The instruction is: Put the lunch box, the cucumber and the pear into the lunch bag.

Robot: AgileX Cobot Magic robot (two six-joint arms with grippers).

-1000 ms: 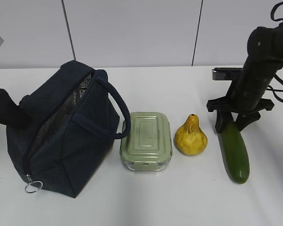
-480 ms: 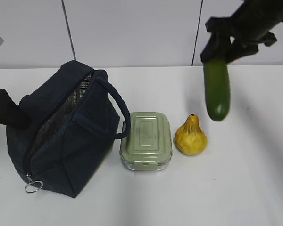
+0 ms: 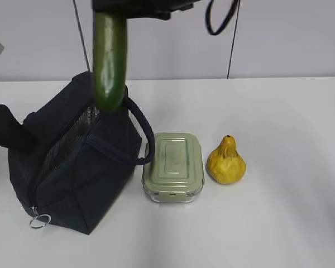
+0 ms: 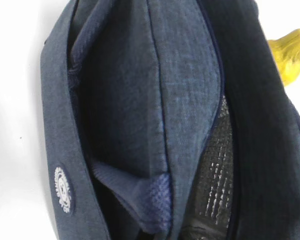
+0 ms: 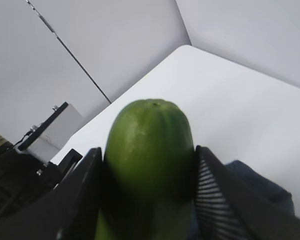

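Observation:
My right gripper [image 3: 138,5] is at the top edge of the exterior view, shut on the dark green cucumber [image 3: 110,58]. The cucumber hangs upright with its lower end just above the back of the open navy lunch bag [image 3: 72,162]. In the right wrist view both fingers [image 5: 212,195] press the cucumber [image 5: 147,132]. The sage-lidded lunch box [image 3: 173,166] and the yellow pear [image 3: 226,162] sit on the table right of the bag. The left wrist view shows the bag [image 4: 120,100], its silvery lining [image 4: 215,170] and the pear [image 4: 287,55]. My left arm [image 3: 3,131] is at the bag's left side and its jaws are shut.
A white table [image 3: 279,223] carries everything, with a pale panelled wall [image 3: 279,33] behind it. The bag's loop handle [image 3: 139,128] arches toward the lunch box. A metal ring pull [image 3: 39,221] hangs at the bag's front corner.
My right gripper lifted the cucumber off the table at the right and carried it up and left across the pear and lunch box to above the bag. The other things stayed put.

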